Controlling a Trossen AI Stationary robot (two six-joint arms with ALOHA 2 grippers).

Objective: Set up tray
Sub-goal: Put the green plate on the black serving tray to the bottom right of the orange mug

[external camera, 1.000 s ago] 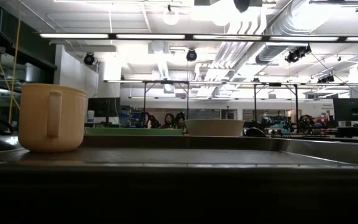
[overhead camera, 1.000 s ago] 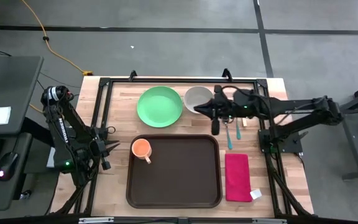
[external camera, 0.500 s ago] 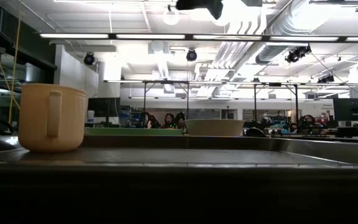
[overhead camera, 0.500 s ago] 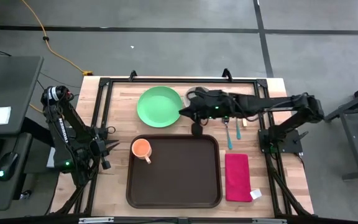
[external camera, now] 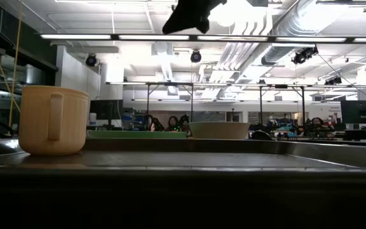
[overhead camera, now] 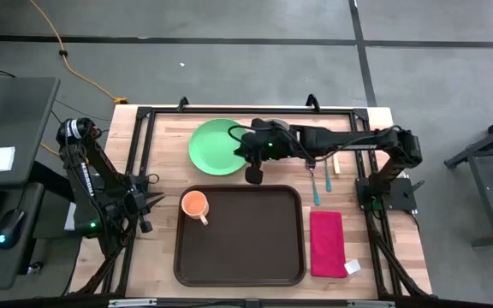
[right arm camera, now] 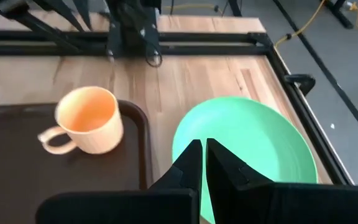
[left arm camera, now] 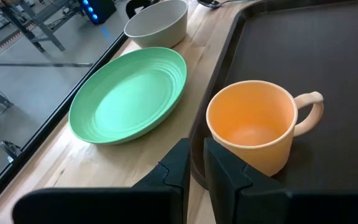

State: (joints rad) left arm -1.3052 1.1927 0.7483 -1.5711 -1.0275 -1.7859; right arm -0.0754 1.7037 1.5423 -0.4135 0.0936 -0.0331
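Observation:
The dark brown tray lies at the table's near middle. An orange cup stands upright in the tray's far-left corner, handle toward the near edge. A green plate rests on the wood beyond the tray. Beside it stands a grey bowl, which my right arm covers in the high view. My right gripper is shut and hovers high above the plate's near-right rim. My left gripper is slightly open and waits left of the tray, pointing at the cup.
A teal spoon and a fork lie right of the plate. A red napkin lies right of the tray, with a small white packet at its near corner. Black frame rails border the tabletop. People sit far behind.
My right arm has reached toward the table's left, from above the bowl to above the plate's near-right rim, and has come slightly lower into the low view. Its fingers have stayed shut. The left arm and all the objects have kept still.

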